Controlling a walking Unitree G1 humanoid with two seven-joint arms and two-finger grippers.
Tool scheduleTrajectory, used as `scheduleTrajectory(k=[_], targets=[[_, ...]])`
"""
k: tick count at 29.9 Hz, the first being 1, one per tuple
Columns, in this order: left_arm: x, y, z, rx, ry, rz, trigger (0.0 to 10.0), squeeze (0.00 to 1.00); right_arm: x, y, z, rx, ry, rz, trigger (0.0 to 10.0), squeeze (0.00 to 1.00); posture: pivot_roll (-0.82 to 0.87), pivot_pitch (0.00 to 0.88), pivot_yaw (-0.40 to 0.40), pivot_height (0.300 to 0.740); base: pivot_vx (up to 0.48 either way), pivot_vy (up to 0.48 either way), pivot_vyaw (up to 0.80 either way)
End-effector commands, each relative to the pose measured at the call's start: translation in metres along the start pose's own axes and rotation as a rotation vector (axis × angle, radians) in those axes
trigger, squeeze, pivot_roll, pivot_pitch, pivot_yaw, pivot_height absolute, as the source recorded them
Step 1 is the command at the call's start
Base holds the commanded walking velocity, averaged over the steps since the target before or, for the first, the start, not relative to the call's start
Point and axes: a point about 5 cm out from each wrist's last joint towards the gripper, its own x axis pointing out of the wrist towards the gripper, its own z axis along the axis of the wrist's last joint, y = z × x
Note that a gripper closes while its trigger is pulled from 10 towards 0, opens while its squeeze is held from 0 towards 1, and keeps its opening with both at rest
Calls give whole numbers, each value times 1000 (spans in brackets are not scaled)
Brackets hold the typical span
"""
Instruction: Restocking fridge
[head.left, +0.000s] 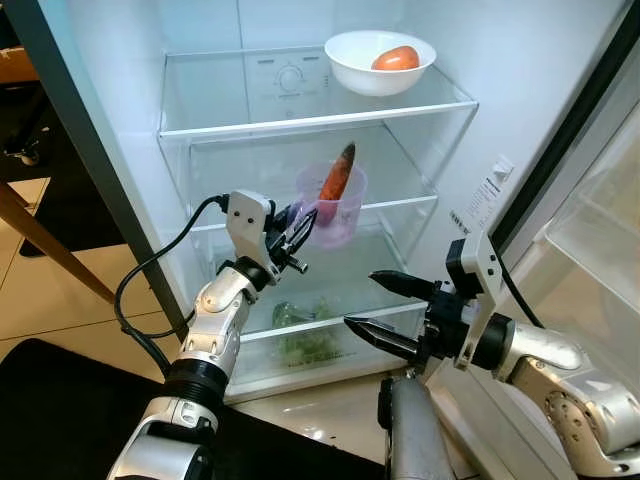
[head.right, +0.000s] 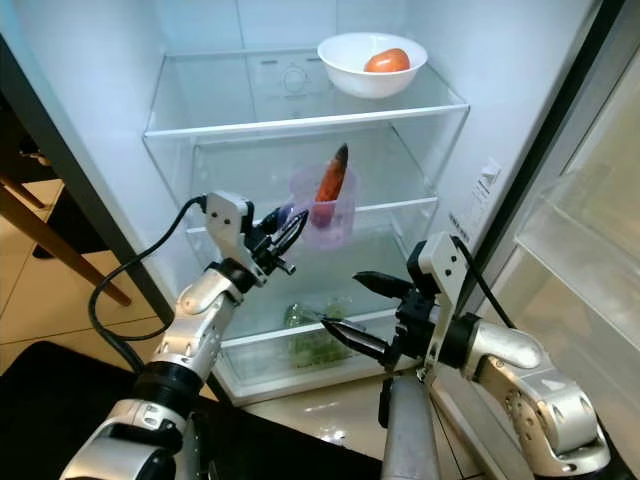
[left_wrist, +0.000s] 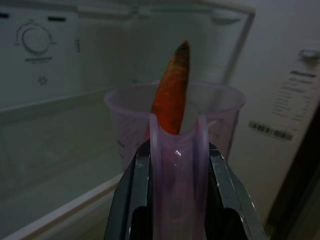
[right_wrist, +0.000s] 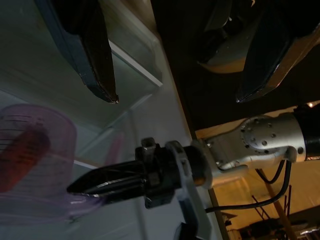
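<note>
Translucent pink plastic cup (head.left: 338, 212) holding orange carrot (head.left: 337, 176), handle clamped by left gripper (head.left: 297, 232); white bowl (head.left: 379, 62) with orange fruit (head.left: 396, 58); right gripper (head.left: 372, 304) spread, empty.

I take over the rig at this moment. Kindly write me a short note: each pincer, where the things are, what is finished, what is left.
Left pincer: shut on the handle of the pink cup, held at the middle shelf of the open fridge; whether the cup rests on the shelf I cannot tell. A carrot stands in the cup.
Right pincer: open, holding nothing, low in front of the fridge.
Done: white bowl with an orange item sits on the top shelf.
Left: set the cup down, release, draw the arm back. Greens lie in the bottom drawer.
</note>
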Motion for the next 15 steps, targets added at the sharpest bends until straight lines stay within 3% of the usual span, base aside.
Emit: scheduleTrajectory(k=[1, 10, 15], targets=[[9, -8, 6, 18, -40, -15, 10000, 0, 3, 6, -2, 8, 12, 16, 10000, 0, -143, 184, 53, 411, 0, 0, 0], [25, -3, 8, 38, -33, 32, 10000, 0, 10, 15, 3, 3, -15, 1, 10000, 0, -164, 226, 71, 411, 0, 0, 0], [37, 7, 24, 78, -65, 66, 10000, 0, 11, 20, 7, 6, -34, -10, 10000, 0, -170, 255, 78, 411, 0, 0, 0]])
